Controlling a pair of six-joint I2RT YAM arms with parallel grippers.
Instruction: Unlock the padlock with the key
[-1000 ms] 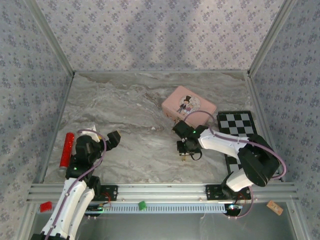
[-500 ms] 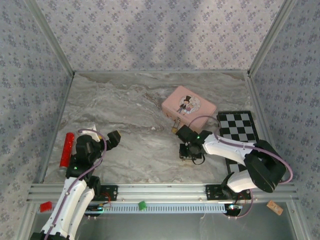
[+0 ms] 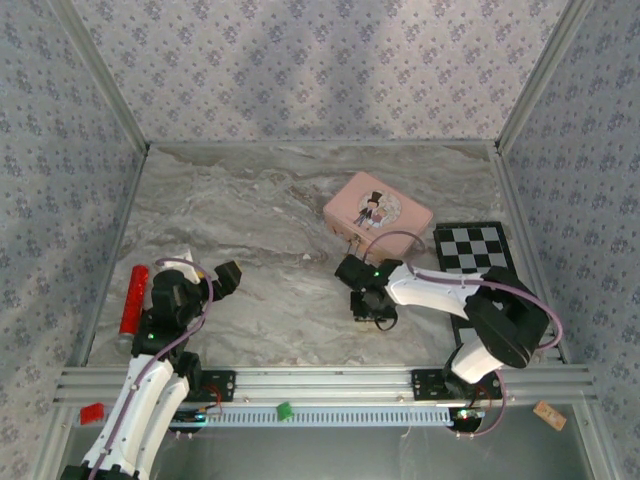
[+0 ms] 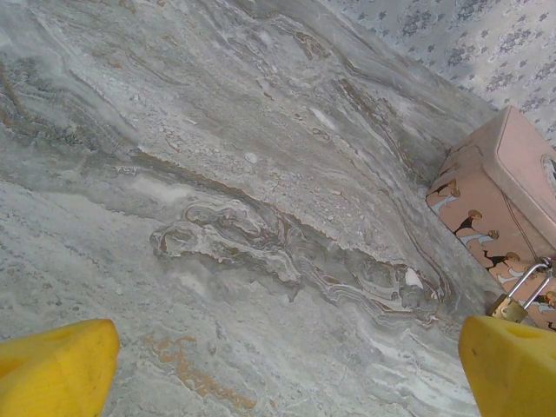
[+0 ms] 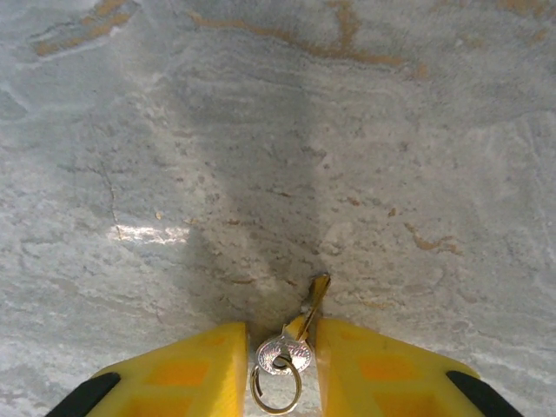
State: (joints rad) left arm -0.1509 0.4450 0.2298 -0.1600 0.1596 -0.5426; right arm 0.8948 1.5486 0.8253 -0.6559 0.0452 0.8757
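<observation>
Your right gripper (image 5: 282, 327) straddles the key (image 5: 301, 326) (ring (image 5: 276, 393) attached, head visible between fingers (image 5: 174, 382)) on the worktop (image 5: 261, 130). Your left gripper (image 4: 287, 347) gapes wide; its finger (image 4: 512, 365) cuts off the padlock (image 4: 511, 305) at the pink box (image 4: 504, 191).

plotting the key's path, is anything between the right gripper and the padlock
Nothing visible. The right gripper straddles the small thin metal key; only bare marble tabletop lies ahead, and the little brass padlock hangs on the pink tin box.

1 padlock (image 4: 511, 306), 1 key (image 5: 308, 309), 1 tin (image 3: 377, 212), 1 red cyl. (image 3: 133, 298)
</observation>
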